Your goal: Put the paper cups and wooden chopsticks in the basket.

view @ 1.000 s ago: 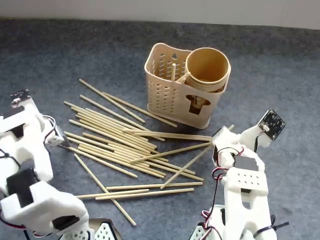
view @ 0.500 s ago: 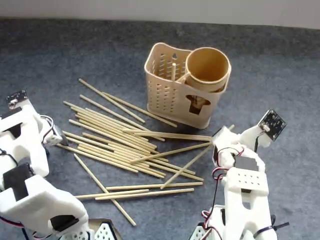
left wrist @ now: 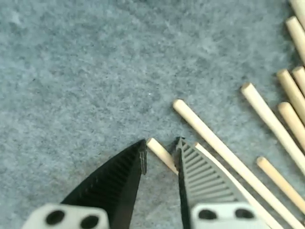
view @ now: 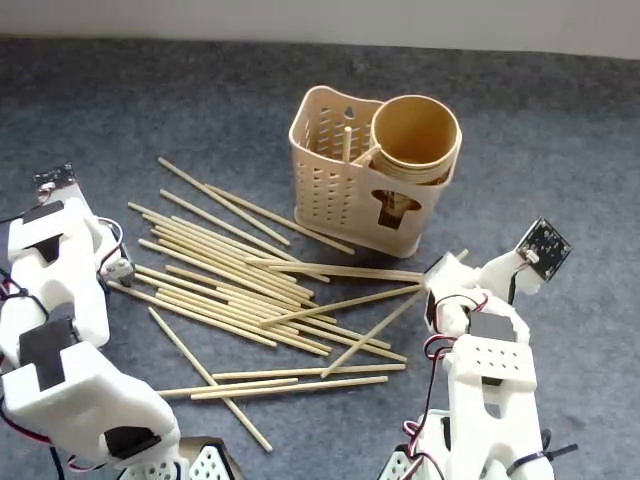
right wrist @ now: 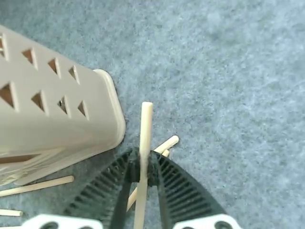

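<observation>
— What is the biggest thing here?
— The grey, fuzzy worktop [view: 150,100]. Everything sits on it.

— And next?
— Two white arms at the near edge. The left arm [view: 60,290] is by the left end of the stick pile. The right arm [view: 490,370] is near the front corner of the basket.

— Where is the basket?
— The basket [view: 340,190] stands upright, far back in the middle of the worktop. It is cream with little holes, and it has two parts.

— What is in it?
— The paper cups [view: 415,135] sit one inside another in the part on the right arm's side. An upright chopstick [view: 347,145] stands in the other part.

— And the other sticks?
— The wooden chopsticks [view: 230,280] lie flat in a loose pile on the worktop, between the left arm and the basket. Many lie side by side. Some cross over others.

— What about the right tool?
— The right tool [right wrist: 143,153] is clenched on a held chopstick [right wrist: 145,124]. The stick pokes out past the tips. Its end is just beside the basket's corner and does not touch it.

— And the left tool?
— The left tool [left wrist: 161,141] is low over the worktop with its fingers apart. The end of a loose chopstick [left wrist: 159,151] lies between the tips. It is close to the black finger, with a gap on the grey finger's side.
</observation>
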Available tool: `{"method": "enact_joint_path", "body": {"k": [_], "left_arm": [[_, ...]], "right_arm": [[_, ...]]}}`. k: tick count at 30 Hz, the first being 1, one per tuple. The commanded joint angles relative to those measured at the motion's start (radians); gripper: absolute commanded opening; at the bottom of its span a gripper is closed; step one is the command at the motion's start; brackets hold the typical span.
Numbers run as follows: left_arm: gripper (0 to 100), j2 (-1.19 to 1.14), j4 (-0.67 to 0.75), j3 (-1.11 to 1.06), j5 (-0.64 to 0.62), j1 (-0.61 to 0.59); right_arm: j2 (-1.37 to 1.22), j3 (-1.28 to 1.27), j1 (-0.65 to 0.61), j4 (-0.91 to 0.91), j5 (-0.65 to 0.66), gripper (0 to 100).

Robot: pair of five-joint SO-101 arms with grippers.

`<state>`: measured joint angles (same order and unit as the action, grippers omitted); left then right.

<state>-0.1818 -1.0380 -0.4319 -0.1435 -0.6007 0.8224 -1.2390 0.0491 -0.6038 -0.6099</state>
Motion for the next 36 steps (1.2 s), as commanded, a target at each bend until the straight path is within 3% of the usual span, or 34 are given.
{"method": "enact_joint_path", "body": {"k": [1, 4, 17, 28, 36], "left_arm": [[4, 0.002, 0.026, 0.048, -0.005, 0.016], [1, 0.002, 0.026, 0.073, -0.003, 0.018], [1, 0.013, 0.015, 0.153, -0.031, 0.056], [1, 0.013, -0.367, 0.618, -0.069, 0.094], [1, 0.013, -0.557, 1.006, -0.071, 0.203]], "right_arm": [[0.033, 0.005, 0.007, 0.018, 0.015, 0.5], [0.033, 0.005, 0.007, 0.018, 0.015, 0.5], [0.033, 0.005, 0.008, 0.018, 0.015, 0.5], [0.035, 0.005, 0.012, 0.018, 0.017, 0.5], [0.035, 0.005, 0.013, 0.018, 0.017, 0.4]]}}
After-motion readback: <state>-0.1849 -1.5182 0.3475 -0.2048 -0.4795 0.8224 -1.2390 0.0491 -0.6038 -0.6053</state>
